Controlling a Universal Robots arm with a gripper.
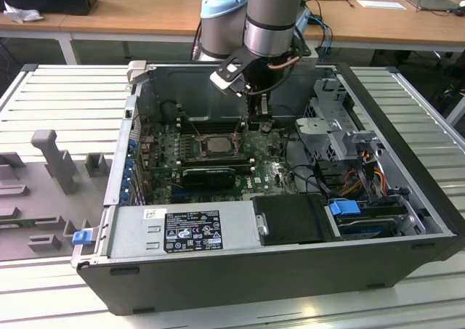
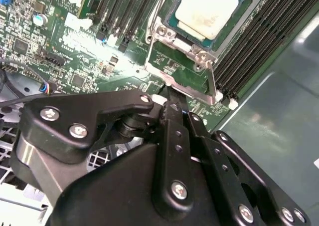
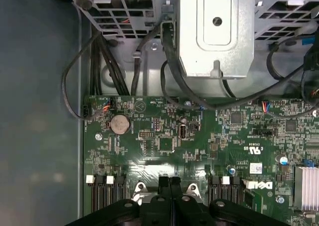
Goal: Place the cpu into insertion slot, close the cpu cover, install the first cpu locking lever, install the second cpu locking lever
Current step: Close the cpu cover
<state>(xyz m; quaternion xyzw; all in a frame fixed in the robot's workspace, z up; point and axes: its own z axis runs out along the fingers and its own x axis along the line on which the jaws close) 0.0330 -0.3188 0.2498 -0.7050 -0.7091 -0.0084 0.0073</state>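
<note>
In the exterior view's centre, the black gripper (image 1: 260, 122), fingers clenched empty, hangs beside the dark-framed square insertion slot (image 1: 189, 147) holding the pale silvery square cpu (image 1: 216, 143).

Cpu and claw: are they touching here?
Apart. In the second wrist view the cpu lies beyond the claw, with a metal frame and green board between them.

Cpu (image 2: 207, 9): pale silvery square chip, lying flat and face up, sitting inside insertion slot (image 1: 190, 146).
Insertion slot: dark-framed square socket, lying level on green circuit board (image 1: 272, 171).
Cpu cover (image 2: 185, 42): thin metal frame, swung open on its hinge beside the cpu, leaving its face uncovered.
</note>
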